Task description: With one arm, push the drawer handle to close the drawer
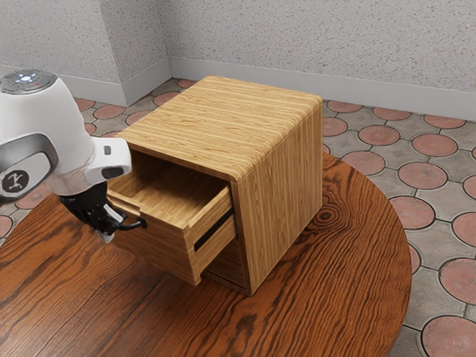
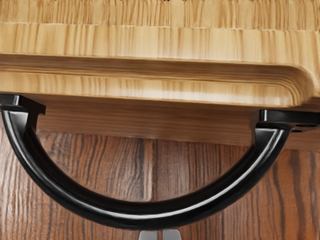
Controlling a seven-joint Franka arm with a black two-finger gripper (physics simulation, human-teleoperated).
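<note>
White plastic covers most of the robot arm (image 1: pixel 56 123), which comes in from the exterior view's left and ends low in the black two-finger gripper (image 1: pixel 108 235), right in front of the pulled-out drawer (image 1: pixel 152 244). The jaws are clenched together, their pale tips side by side with a thin dark line between them. Close beside them lies the black drawer handle (image 2: pixel 150 215), a smooth bow fixed by both ends to the drawer's front. The tips sit at the outer side of the bow, at about the middle of its curve, so the handle lies between them and the drawer front; whether they touch it I cannot tell.

The handle's bulge points outward, away from the drawer and toward the jaws. Its long axis, from one mount to the other, runs sideways along the drawer front, roughly in line with the front's top edge.

Farther to the exterior view's right, the drawer stands well out of the light wooden cabinet (image 1: pixel 279 201), its inside in view and a dark slot (image 1: pixel 214 230) along its side wall. The cabinet, with rounded top edges, stands upright on the reddish-brown wooden counter (image 1: pixel 357 260), whose edge is curved. Beyond lie the floor (image 1: pixel 433 195) with round reddish tiles and a speckled pale wall (image 1: pixel 320 37).
</note>
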